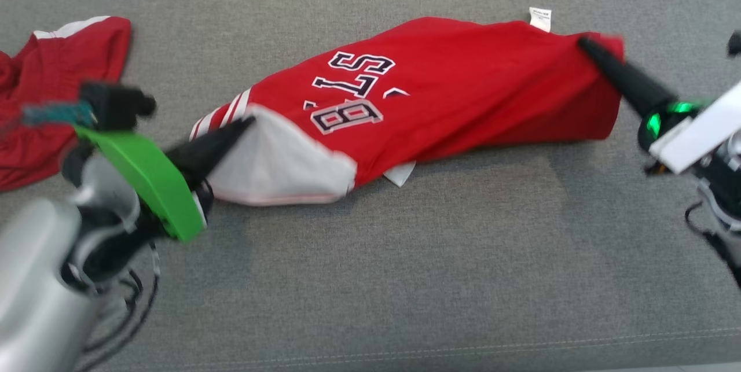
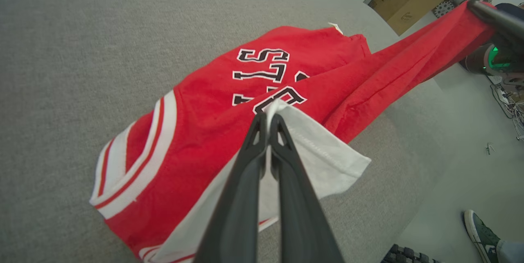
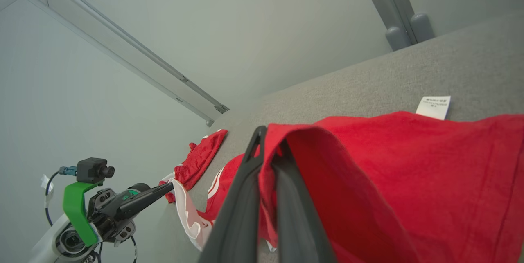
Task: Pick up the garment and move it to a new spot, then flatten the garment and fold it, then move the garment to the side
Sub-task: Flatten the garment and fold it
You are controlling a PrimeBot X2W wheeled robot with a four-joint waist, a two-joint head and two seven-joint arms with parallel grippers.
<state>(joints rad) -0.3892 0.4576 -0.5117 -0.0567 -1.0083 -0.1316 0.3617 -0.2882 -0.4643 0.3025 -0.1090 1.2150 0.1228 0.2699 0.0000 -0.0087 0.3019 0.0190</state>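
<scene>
Jersey (image 1: pixel 451 83): we are reading its lettering only partly.
Left end effector (image 1: pixel 244 124): pinching its white flap.
Right end effector (image 1: pixel 586 45): pinching its red corner.

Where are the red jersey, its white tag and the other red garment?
red jersey (image 1: pixel 492 88): head view, plain red cloth beside the lettering.
white tag (image 1: pixel 540 19): head view, the tag's middle.
other red garment (image 1: pixel 58 71): head view, its red cloth.

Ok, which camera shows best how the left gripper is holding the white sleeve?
The left wrist view: the left gripper is shut on the white sleeve, fabric pinched between both fingers. The head view shows the same grip blurred, from the side; the right wrist view shows it small and far off.
</scene>
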